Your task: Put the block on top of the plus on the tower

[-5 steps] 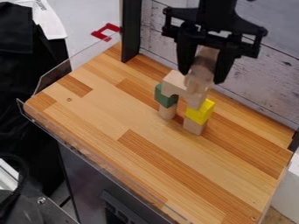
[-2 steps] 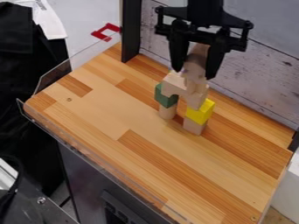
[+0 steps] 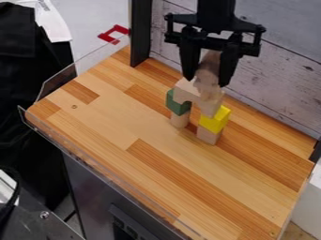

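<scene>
One block (image 3: 209, 66) in hand (image 3: 206, 82), at arched tower (image 3: 214, 120)

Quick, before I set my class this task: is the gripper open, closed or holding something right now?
Gripper: closed on a wooden block, held at the top of the tower.

There are two coloured blocks, one green (image 3: 178, 103) and one yellow (image 3: 215, 120), and three countable pale wooden ones: one arch-shaped block (image 3: 187, 91), one round-sided block (image 3: 180, 120) and one straight-sided block (image 3: 208, 135). Above the arch, the pale wooden pieces (image 3: 207, 77) overlap too much to count. Beyond these are one red C-shaped piece (image 3: 113, 33) and one striped wooden board (image 3: 103, 122).
</scene>
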Robot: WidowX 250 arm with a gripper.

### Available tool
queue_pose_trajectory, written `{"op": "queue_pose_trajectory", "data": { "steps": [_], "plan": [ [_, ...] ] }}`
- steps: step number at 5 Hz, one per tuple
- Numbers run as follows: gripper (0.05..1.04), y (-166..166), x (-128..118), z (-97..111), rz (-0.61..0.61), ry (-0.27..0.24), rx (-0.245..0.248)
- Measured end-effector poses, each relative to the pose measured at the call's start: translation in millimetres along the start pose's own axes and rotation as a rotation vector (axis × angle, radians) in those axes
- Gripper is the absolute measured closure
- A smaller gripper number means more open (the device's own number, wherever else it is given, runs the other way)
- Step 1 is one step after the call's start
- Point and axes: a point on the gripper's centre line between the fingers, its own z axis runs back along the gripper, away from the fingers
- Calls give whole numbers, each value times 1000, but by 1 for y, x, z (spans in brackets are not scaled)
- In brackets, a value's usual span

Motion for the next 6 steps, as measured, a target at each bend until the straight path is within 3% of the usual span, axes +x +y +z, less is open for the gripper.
{"op": "queue_pose_trajectory", "data": {
  "steps": [3,4,5,6],
  "plan": [
    [515,2,1,1,17,10,12],
    [449,4,3,-3,29,30,18],
    [157,3,5,-5,27,40,23],
    [84,4,7,-9,35,57,30]
  ]
}}
